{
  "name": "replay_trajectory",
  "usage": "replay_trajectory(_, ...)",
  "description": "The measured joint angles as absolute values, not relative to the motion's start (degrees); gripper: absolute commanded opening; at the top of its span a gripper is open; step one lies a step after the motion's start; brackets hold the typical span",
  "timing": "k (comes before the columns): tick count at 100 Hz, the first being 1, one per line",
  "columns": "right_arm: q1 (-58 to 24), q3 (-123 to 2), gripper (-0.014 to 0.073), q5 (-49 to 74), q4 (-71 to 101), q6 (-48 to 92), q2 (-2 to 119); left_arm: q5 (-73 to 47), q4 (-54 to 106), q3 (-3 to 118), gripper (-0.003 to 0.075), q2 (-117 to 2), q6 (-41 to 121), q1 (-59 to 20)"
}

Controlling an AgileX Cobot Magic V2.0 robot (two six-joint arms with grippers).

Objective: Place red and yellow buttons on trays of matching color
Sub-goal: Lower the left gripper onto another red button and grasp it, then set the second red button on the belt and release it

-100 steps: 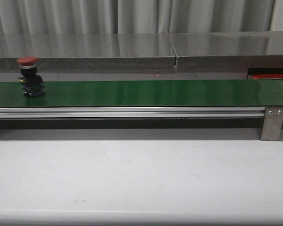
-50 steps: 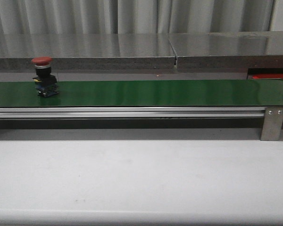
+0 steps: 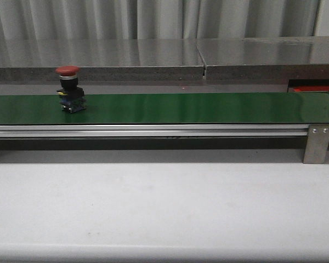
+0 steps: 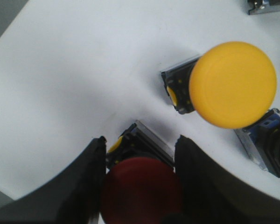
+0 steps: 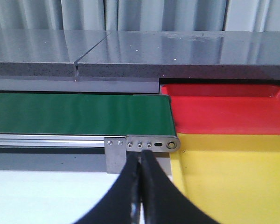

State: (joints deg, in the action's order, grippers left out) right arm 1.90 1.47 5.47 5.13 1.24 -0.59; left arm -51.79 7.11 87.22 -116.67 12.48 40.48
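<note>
Riding upright, a red button (image 3: 69, 89) is sitting on the green belt (image 3: 208, 107), well short of its tray end. Right end effector (image 5: 140, 186) is waiting with fingers closed and empty near the red tray (image 5: 224, 109); it should open early. Left end effector (image 4: 140, 186) is straddling another red button (image 4: 141, 189); grip uncertain.

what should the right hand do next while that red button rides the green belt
Probably open up and wait at the belt end. The red domed button stands near the start of the long green belt, while the right hand is shut, empty, near the flat red tray.
</note>
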Motion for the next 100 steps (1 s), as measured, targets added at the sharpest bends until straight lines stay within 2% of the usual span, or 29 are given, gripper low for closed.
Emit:
replay_trajectory(26, 1.90, 1.47, -0.0066, 5.47, 5.13, 1.24, -0.59, -53.70, 8.39, 87.22, -0.0019, -115.04, 12.48, 40.48)
replay_trajectory(65, 1.90, 1.47, -0.0066, 5.47, 5.13, 1.24, -0.59, -57.85, 12.57, 88.72, -0.0020, -100.42, 12.48, 39.85)
replay_trajectory(100, 1.90, 1.47, -0.0066, 5.47, 5.13, 1.24, -0.59, -61.20, 13.19, 98.90, -0.0020, -101.36, 12.48, 25.74)
